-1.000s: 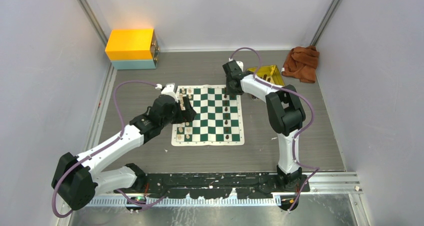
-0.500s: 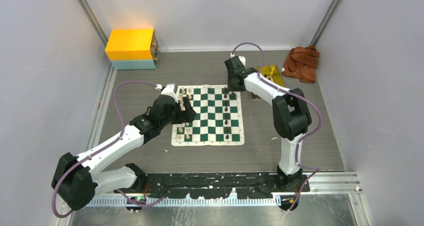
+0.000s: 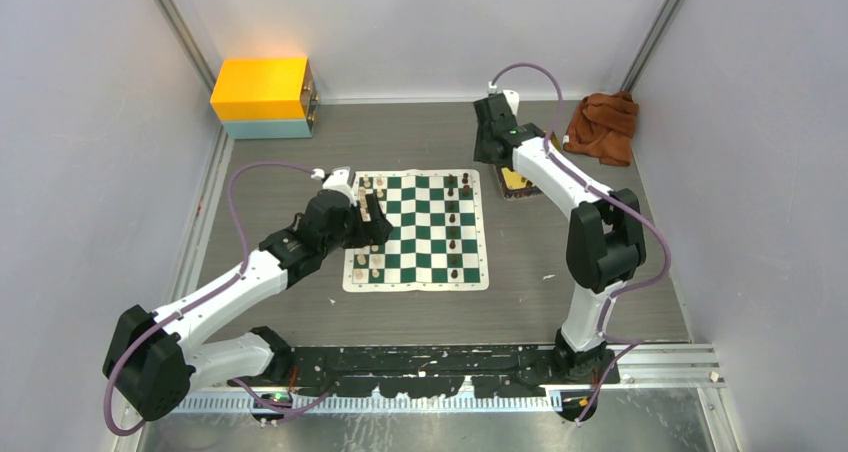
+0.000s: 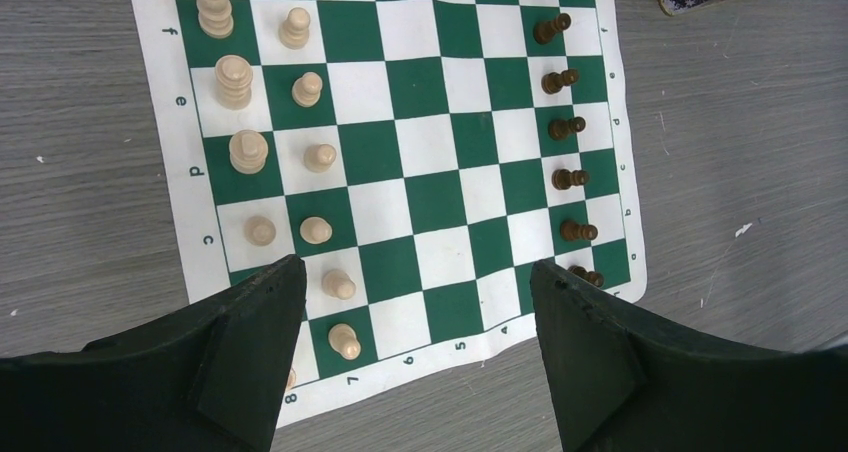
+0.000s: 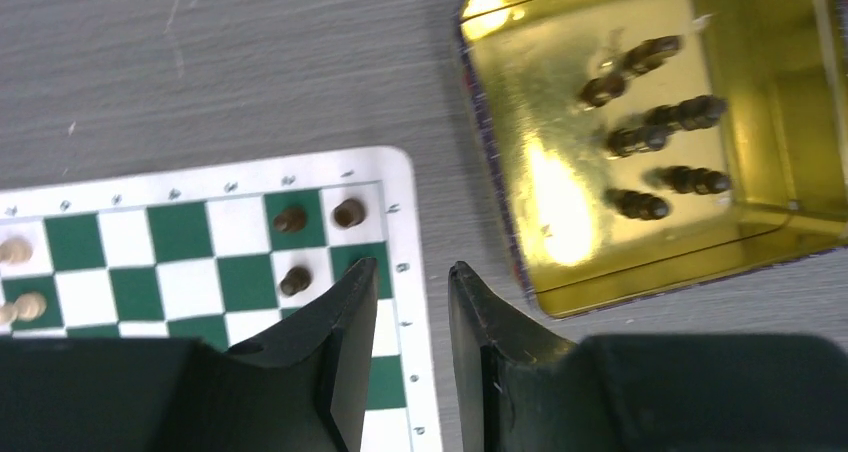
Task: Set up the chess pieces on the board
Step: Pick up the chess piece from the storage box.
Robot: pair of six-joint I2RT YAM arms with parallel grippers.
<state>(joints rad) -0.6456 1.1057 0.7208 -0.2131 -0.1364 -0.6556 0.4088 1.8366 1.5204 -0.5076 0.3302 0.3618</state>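
Observation:
The green-and-white board [image 3: 420, 237] lies mid-table. Cream chess pieces [image 3: 367, 262] stand along its left side and dark ones [image 3: 453, 232] along its right. My left gripper [image 3: 372, 217] hovers over the board's left side. In the left wrist view [image 4: 417, 267] it is wide open and empty, above the board [image 4: 430, 152], with cream pieces [image 4: 232, 82] on the left and dark pieces [image 4: 565, 127] on the right. My right gripper [image 3: 488, 155] is above the gap between board and gold tray [image 3: 517, 182]. In its wrist view [image 5: 412, 267] the jaws are slightly apart and empty. Several dark pieces [image 5: 650, 132] lie in the tray [image 5: 545, 122].
A yellow box on a teal base [image 3: 262, 97] stands at the back left. A brown cloth [image 3: 603, 124] lies at the back right. Grey walls close in both sides. The board's far right corner [image 5: 180, 232] holds four dark pieces.
My right gripper has left the board's far right corner and swung right and back, toward the gold tray. The left arm has not moved.

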